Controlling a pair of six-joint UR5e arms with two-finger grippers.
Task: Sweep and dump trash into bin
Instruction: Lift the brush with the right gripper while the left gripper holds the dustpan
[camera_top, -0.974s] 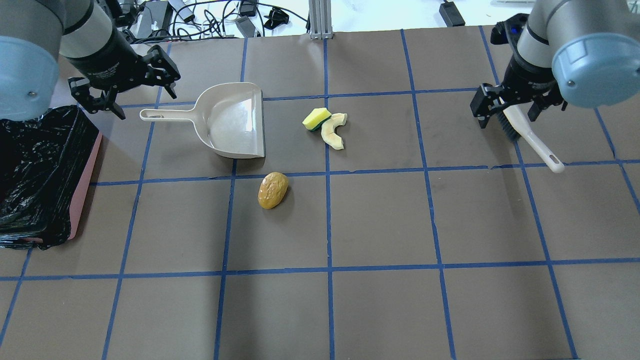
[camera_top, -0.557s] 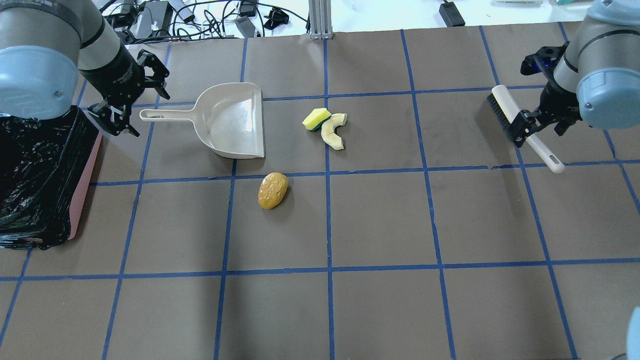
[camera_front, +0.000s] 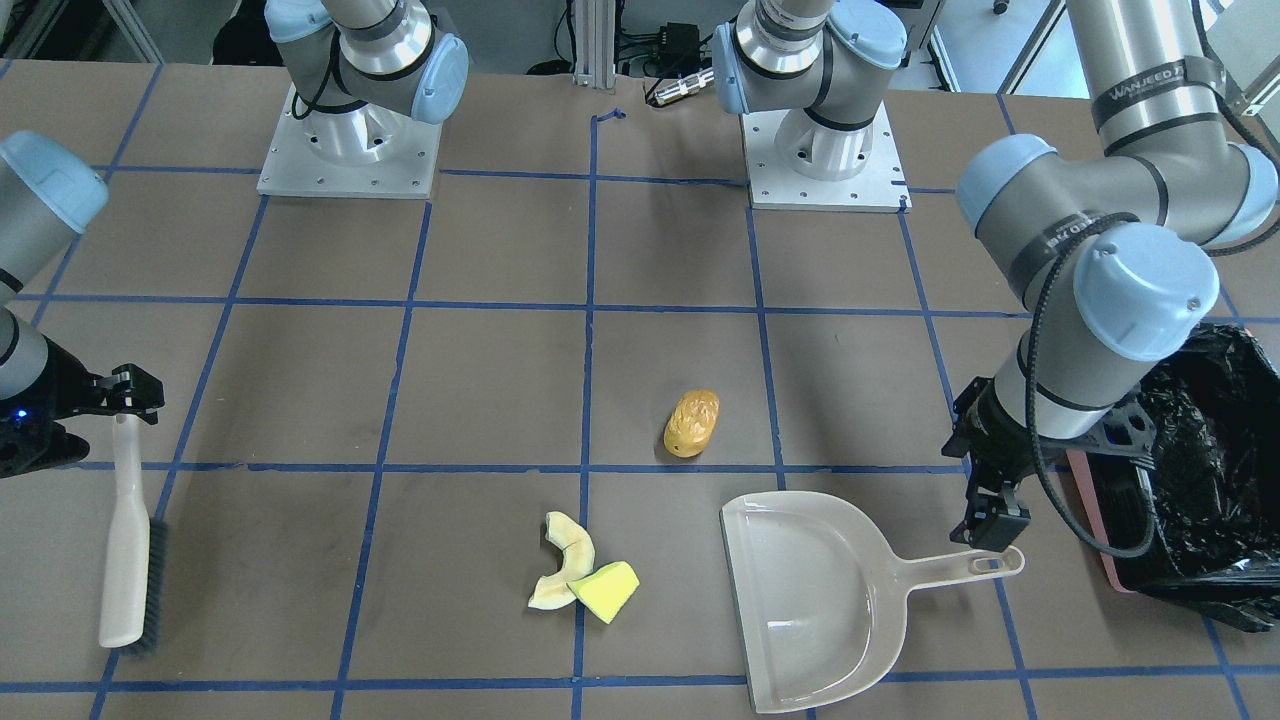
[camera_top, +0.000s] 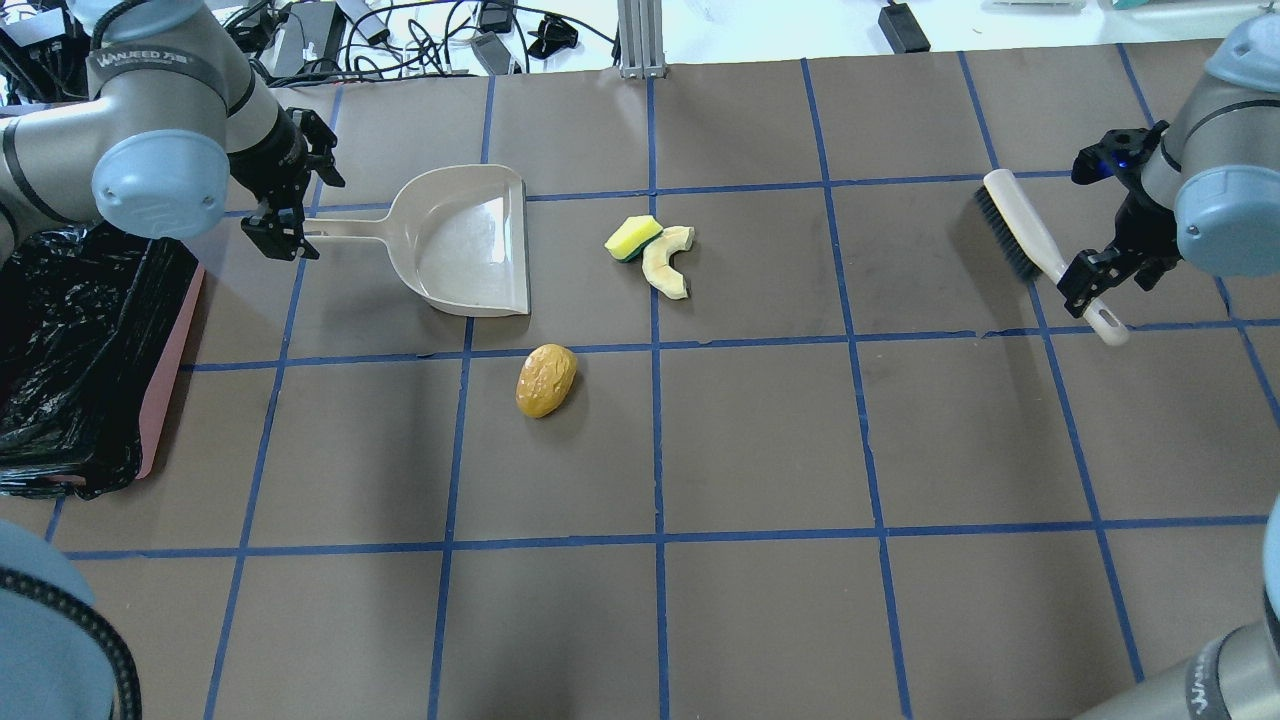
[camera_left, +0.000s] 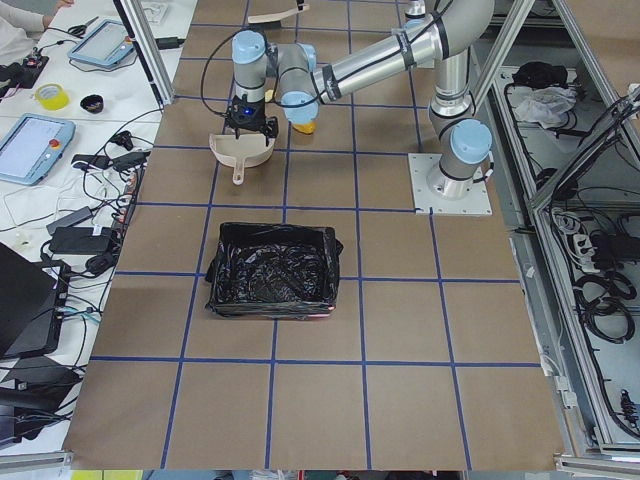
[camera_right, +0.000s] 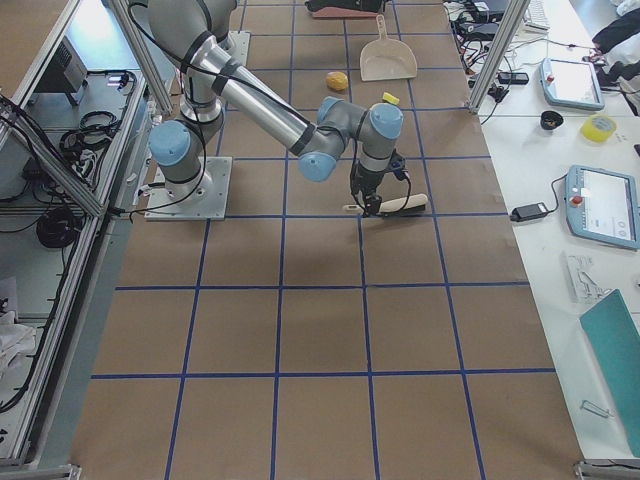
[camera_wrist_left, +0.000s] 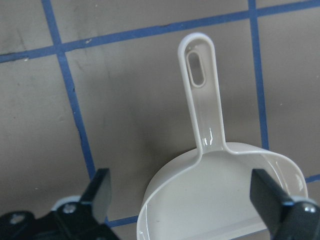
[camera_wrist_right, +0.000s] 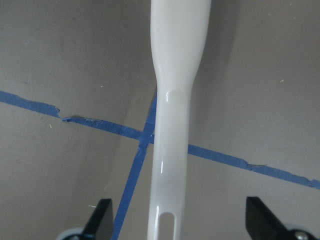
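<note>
- Left wrist-mounted view gives me the line-up that matters. The beige plastic dustpan (camera_wrist_left: 210, 200) has its slim handle running straight from 6 to 12 o'clock, with the hanging hole at the 12 end. The left jaws sit spread wide low at 8 and 4 o'clock, one on each side of that axis, released and holding nothing.
- Seen from overhead, the same handle lies 9-to-3 with the scoop mouth open toward 3 o'clock. The left jaws are over the 9 o'clock tip. I judge they would close across the handle's width with no wrist turn. How high they are above it I cannot tell.
- Through the right wrist camera, the beige brush (camera_wrist_right: 172, 125) sends its handle from 12 to 6 down the middle. The right jaws are parted on either side of it, clear of it and gripping nothing.
- From overhead the brush lies 11-to-5 with its dark bristles at the 11 end. The right jaws are over the 5 o'clock stretch of the handle.
- All the trash is on the counter (camera_top: 760, 440). The yellow sponge wedge (camera_top: 632, 237) touches the pale cream curved piece (camera_top: 667, 262), and both lie at 3 o'clock from the pan mouth. The golden-brown lumpy oval (camera_top: 546, 380) sits apart at the pan's 5 o'clock.
- The pink rectangular bin (camera_top: 165, 380), lined with black plastic, is at the 9 o'clock edge. It is far nearer the left arm, so I judge dumping falls to that side.
</note>
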